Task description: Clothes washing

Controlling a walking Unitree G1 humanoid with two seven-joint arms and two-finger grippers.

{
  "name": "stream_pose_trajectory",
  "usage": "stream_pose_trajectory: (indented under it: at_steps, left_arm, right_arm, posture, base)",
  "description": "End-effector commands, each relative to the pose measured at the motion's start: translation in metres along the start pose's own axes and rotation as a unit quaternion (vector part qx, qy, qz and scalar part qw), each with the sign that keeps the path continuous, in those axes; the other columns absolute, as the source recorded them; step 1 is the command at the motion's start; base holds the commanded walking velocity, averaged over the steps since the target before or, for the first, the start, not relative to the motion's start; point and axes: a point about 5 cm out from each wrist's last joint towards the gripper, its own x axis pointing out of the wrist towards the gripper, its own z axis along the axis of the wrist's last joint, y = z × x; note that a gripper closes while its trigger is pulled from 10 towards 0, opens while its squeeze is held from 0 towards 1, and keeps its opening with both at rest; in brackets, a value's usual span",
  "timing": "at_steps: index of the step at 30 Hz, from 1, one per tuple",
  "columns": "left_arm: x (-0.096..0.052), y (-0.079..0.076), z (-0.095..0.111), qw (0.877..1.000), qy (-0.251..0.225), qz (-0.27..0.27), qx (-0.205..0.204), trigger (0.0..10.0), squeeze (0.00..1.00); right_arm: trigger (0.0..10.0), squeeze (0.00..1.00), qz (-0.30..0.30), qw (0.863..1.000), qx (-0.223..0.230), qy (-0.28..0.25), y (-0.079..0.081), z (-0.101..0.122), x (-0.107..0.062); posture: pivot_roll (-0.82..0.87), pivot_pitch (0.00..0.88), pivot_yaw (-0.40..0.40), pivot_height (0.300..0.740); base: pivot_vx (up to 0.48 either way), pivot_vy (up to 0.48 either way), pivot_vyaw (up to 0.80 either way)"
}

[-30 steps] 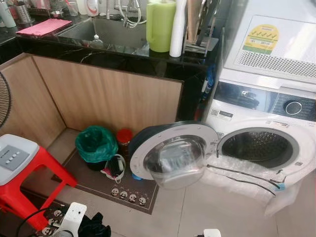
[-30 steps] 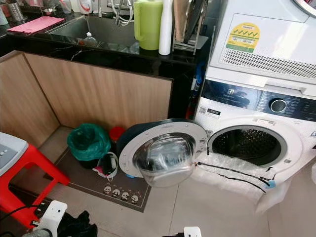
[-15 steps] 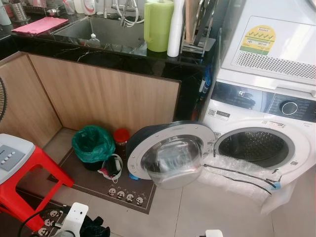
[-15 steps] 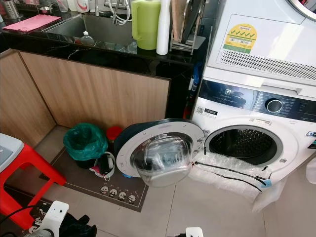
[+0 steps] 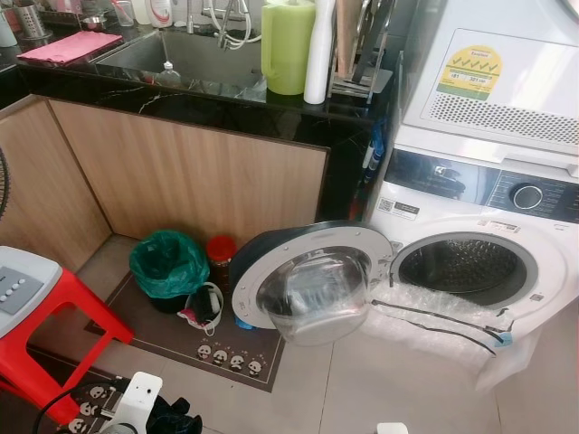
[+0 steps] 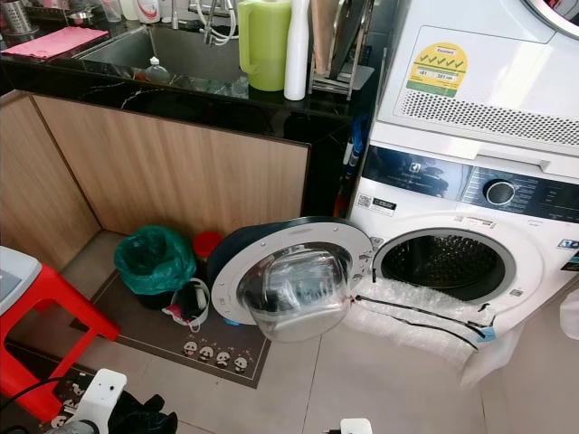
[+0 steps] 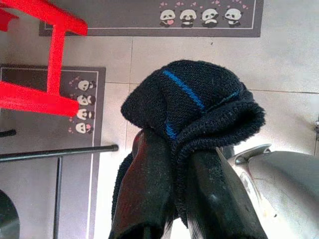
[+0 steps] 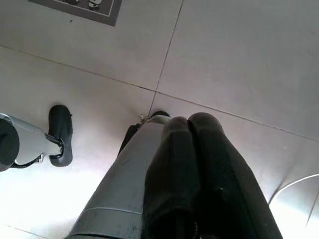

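Observation:
A white front-loading washing machine [image 5: 507, 194] stands at the right with its round door [image 5: 312, 282] swung open to the left and its dark drum [image 5: 463, 268] exposed. Clear plastic wrap [image 5: 434, 325] hangs from the drum's lower rim. My left gripper [image 7: 172, 149] is shut on a black knitted garment with blue stripes [image 7: 192, 107], held low above the tiled floor. That dark garment [image 5: 172, 420] also shows at the bottom edge of the left eye view, beside my white wrist. My right gripper [image 8: 189, 124] hangs shut over the tiles with nothing in it.
A red plastic stool [image 5: 54, 339] stands at the left. A green-bagged bin [image 5: 167, 267], a red-lidded jar [image 5: 222, 251] and a panda mat [image 5: 194, 339] lie below the wooden counter front. The black counter [image 5: 208, 90] carries a sink and a green jug [image 5: 288, 45]. A second appliance [image 5: 493, 77] is stacked above the washer.
The whole picture has shifted slightly left, so the camera has moved. The washer, its door and the garment in my left gripper stay as they were.

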Motion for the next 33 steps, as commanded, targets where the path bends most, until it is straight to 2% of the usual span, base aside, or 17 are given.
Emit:
stream_pose_trajectory:
  at_steps: [1,7,33]
  left_arm:
    - [0.0,-0.0021,-0.001,1.0,0.002,-0.006,0.006,10.0,0.0]
    - [0.0003,-0.0024,0.0003,1.0,0.001,-0.005,0.001,10.0,0.0]
    - [0.0011,-0.0041,0.0029,1.0,-0.002,0.0,-0.014,10.0,0.0]
  right_arm:
    - [10.0,0.0,-0.003,1.0,0.007,-0.001,-0.0029,-0.0012,-0.0005]
    - [10.0,0.0,-0.015,1.0,0.011,-0.006,-0.0049,0.0006,-0.0004]
    - [10.0,0.0,-0.012,1.0,0.003,-0.01,-0.0083,0.0042,0.0001]
  posture:
    - [0.14,0.0,-0.069,0.74]
    - [0.15,0.0,-0.078,0.74]
    - [0.15,0.0,-0.102,0.74]
  base:
    - [0.0,-0.281,0.0]
    - [0.0,-0.278,-0.69]
    - [0.0,-0.267,0.0]
